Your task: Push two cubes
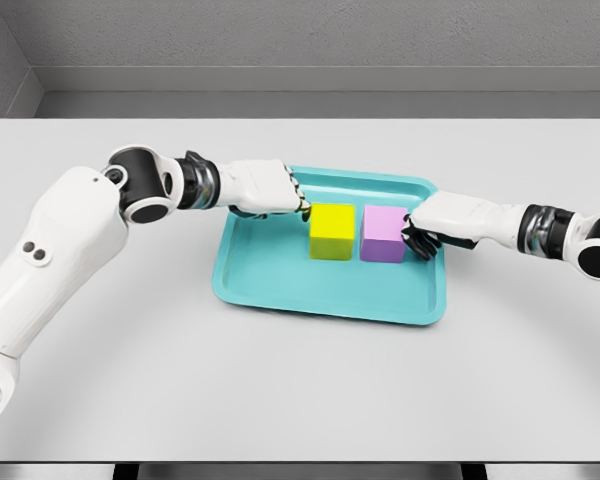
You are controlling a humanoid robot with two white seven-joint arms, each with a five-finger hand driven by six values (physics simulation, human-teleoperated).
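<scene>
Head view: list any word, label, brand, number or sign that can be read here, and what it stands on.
None can be read.
Yellow cube: plain faces, no text.
Purple cube: plain faces, no text.
Teal tray: no label or marking.
Grey table: bare of print.
Left arm: two small dark dots on the shell, not lettering.
Left hand and right hand: no marks.

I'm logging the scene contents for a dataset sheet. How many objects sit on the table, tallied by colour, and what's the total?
Yellow: 1, the yellow cube
Purple: 1, the purple cube
Teal: 1, the teal tray holding both cubes
Total: 3 objects on the grey table
</scene>
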